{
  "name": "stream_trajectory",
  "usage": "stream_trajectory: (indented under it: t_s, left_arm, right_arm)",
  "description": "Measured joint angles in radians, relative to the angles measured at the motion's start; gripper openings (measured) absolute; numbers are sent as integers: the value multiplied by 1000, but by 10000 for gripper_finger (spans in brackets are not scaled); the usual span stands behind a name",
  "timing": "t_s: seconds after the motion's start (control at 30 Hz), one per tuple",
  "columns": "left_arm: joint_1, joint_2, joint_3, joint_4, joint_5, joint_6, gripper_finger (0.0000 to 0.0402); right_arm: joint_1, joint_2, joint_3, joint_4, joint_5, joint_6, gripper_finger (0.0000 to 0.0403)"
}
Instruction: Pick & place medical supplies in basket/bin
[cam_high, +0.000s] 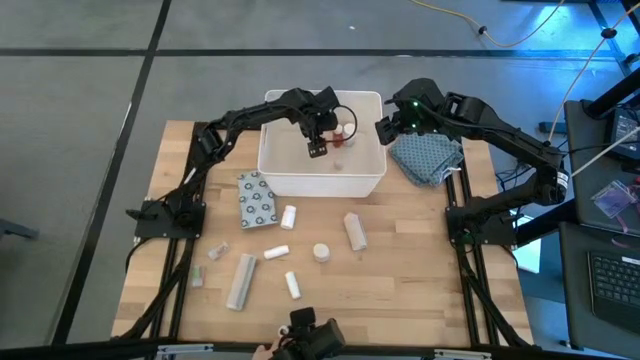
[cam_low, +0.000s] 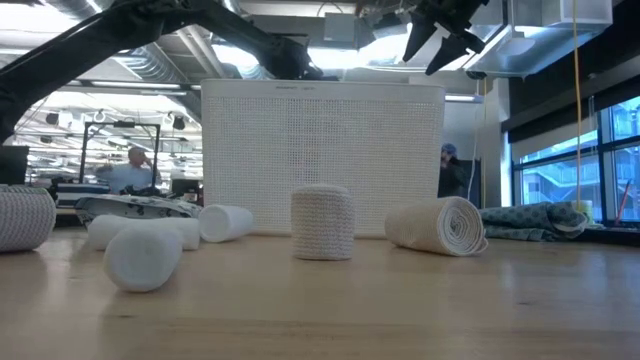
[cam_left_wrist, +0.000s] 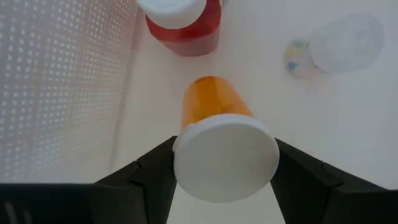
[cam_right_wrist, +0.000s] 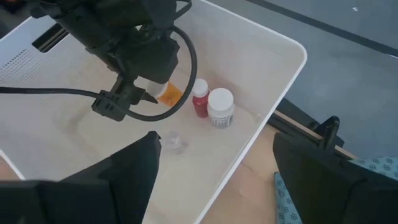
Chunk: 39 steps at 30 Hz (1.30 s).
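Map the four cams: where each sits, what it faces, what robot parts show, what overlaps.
High: overhead, angled down; both arms, bin, cloth.
Low: table height, facing bin wall past rolls; arms overhead.
Left wrist: inside bin, over orange bottle between its open tool fingers.
Right wrist: beside bin, open tool, sees left arm.
Shared: both wrists show orange bottle.

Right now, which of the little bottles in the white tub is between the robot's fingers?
The orange bottle with the white cap, between the left gripper's fingers. The red bottle beside it stands apart inside the tub, untouched.
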Motion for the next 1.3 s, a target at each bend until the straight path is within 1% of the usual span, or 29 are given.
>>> stream_trajectory:
  t_s: [0.13, 0.4, 0.5, 0.6, 0.7, 0.83, 0.9, 1.0, 1.1, 1.17, 1.3]
  left_arm:
    - [0, 0, 0, 0, 0, 1, 234]
    - [0, 0, 0, 0, -1, 2, 273]
    - [0, -2, 10, -19, -3, -3, 280]
    - [0, -5, 63, -54, -3, -18, 280]
    - [1, -7, 144, -102, -3, -20, 279]
    - [1, -7, 267, -145, 10, -28, 277]
    - [5, -12, 316, -141, 40, -47, 277]
    - [24, -86, 270, -77, 156, -86, 277]
    - [55, -160, 268, -58, 275, -110, 277]
    - [72, -212, 268, -28, 301, -136, 277]
    - [94, -315, 268, 6, 293, -168, 277]
  right_arm:
    - [0, 0, 0, 0, 0, 2, 310]
    - [0, 0, 0, 0, 0, 3, 310]
    - [0, 0, 0, 0, 0, 3, 310]
    - [0, 0, 0, 7, 0, 3, 310]
    - [0, 0, 1, 32, 1, 0, 310]
    - [1, 0, 1, 55, 1, -44, 310]
    - [1, 0, 1, 61, 0, -44, 310]
    - [4, 0, 1, 61, 0, -42, 310]
    - [22, 0, 1, 61, 1, -24, 310]
    - [34, 0, 1, 61, 1, -24, 310]
    - [79, 0, 1, 64, 12, -19, 310]
